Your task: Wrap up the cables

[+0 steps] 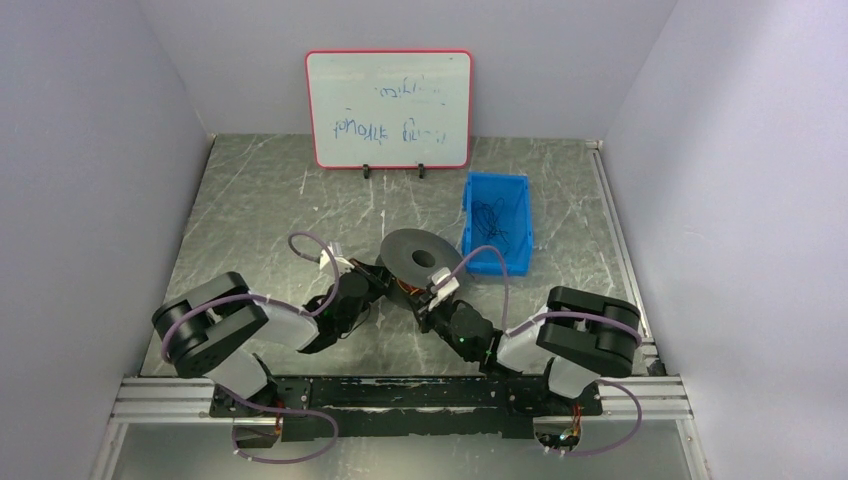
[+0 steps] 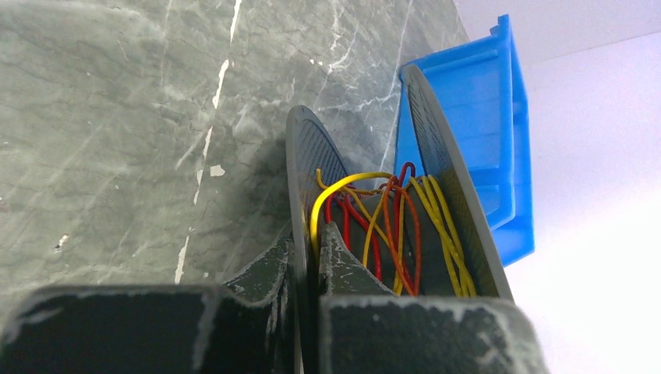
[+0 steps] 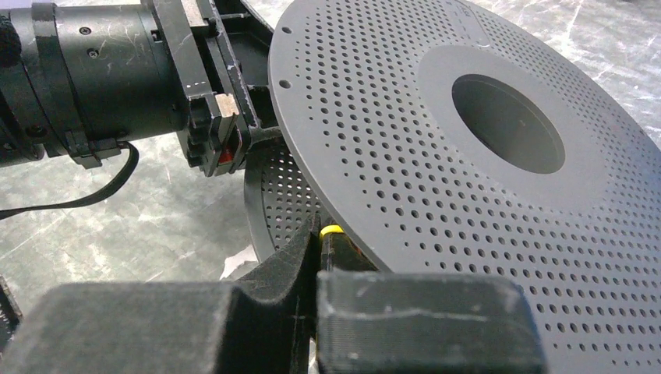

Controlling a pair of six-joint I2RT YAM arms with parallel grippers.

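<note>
We find the left gripper (image 2: 308, 261) clamped on the spool (image 2: 312, 156) flange, the cables (image 2: 390, 226) between its flanges, and the right gripper (image 3: 318, 253) pinching a yellow strand (image 3: 331, 231) beneath the rim.

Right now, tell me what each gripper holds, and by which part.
Left gripper pinches the spool by one flange's rim. Right gripper pinches a yellow cable; which part is hidden.

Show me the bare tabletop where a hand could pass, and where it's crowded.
Free: the left stretch of table, bordered by the left wall, whiteboard and spool; also the strip between blue bin and right rail. Crowded: near centre, where the left tool and right tool meet the spool.
</note>
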